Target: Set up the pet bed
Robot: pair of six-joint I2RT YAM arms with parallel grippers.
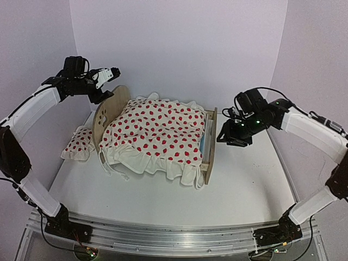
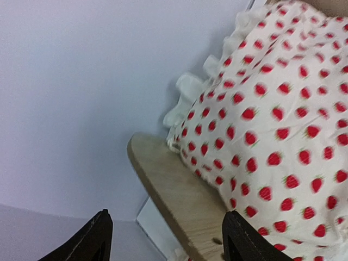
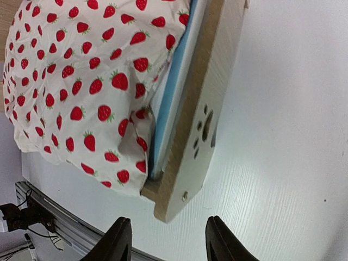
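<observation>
The pet bed (image 1: 210,145) stands mid-table, its rounded light-wood headboard (image 1: 109,111) at the left and its low footboard at the right. A red-dotted white ruffled blanket (image 1: 157,133) covers it; only a sliver of the blue mattress (image 3: 169,92) shows by the footboard (image 3: 206,103). A small red-dotted pillow (image 1: 79,142) lies on the table left of the headboard. My left gripper (image 1: 111,73) is open and empty, raised above the headboard (image 2: 179,190). My right gripper (image 1: 224,133) is open and empty, just right of the footboard.
White walls close in the table at the back and both sides. A metal rail (image 1: 163,236) runs along the near edge. Bare white tabletop (image 1: 255,179) lies right of and in front of the bed.
</observation>
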